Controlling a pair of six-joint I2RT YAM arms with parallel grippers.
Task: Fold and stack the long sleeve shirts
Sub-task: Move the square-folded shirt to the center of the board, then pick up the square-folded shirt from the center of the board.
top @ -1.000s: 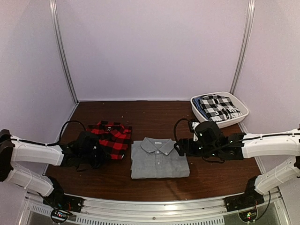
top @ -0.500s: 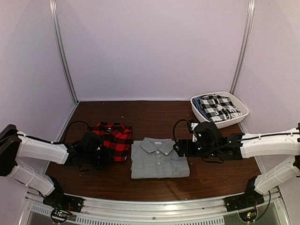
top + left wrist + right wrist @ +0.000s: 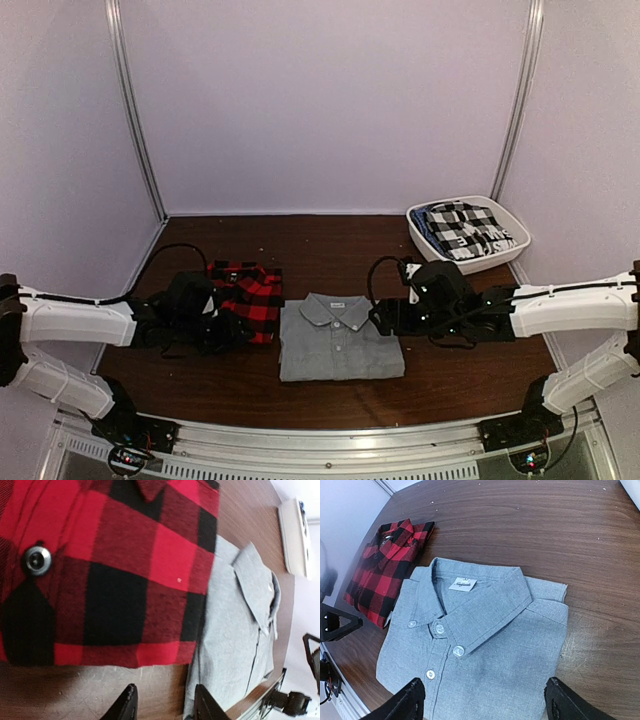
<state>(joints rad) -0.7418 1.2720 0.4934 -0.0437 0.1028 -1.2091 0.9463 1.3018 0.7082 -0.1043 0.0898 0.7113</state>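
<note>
From above, the red plaid shirt [image 3: 250, 300] is lying folded on the worktop [image 3: 330, 245], right beside the folded grey shirt [image 3: 338, 342]. Over the last second it has been pushed rightwards and is now partly hidden behind the left gripper. The left jaws, shut until a moment ago, are parting at its near right corner. The right jaws are still hanging at the grey shirt's right side, hardly moved. A basket [image 3: 515, 245] of checked cloth is sitting at the far right.

In the left wrist view, the left jaws are standing moderately apart with nothing between them, only bare worktop [image 3: 75, 690]. The plaid shirt [image 3: 115, 570] is touching the grey shirt [image 3: 240, 630] along one edge.

In the right wrist view, the right jaws are spreading wide over the grey shirt [image 3: 485, 645], gripping nothing. The plaid shirt [image 3: 380, 575] is lying to its left.

The release suggests the plaid fold is finished. Both shirts look folded, so stacking one on the other is probably what is left.
</note>
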